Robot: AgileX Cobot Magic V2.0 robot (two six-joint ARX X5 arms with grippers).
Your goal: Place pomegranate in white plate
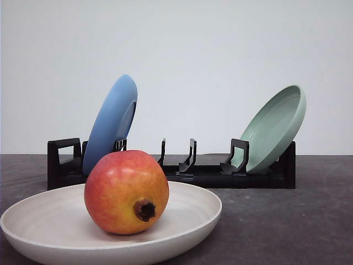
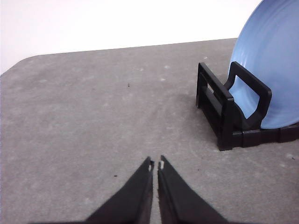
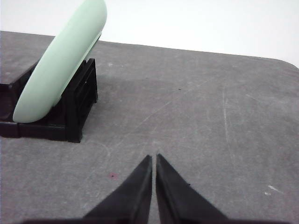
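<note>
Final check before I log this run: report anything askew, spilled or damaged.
Nothing stands out. The pomegranate sits whole in the white plate; the blue plate and green plate lean in the rack, no spills.

The shallow off-white matte plate [image 1: 190,212] runs off the front view's lower edge, so its base is cut away, and the round red-to-yellow pomegranate [image 1: 126,191] hides part of its inner floor. That fruit also covers the foot of the tilted blue plate [image 1: 112,124] and a stretch of the black slotted plastic rack [image 1: 220,176] behind it. In the left wrist view the blue plate is cropped at the picture's edge and its bottom sits behind a rack upright. In the right wrist view the pale green plate [image 3: 60,60] is cut off at the frame's border, and the rack passes out of frame.
</note>
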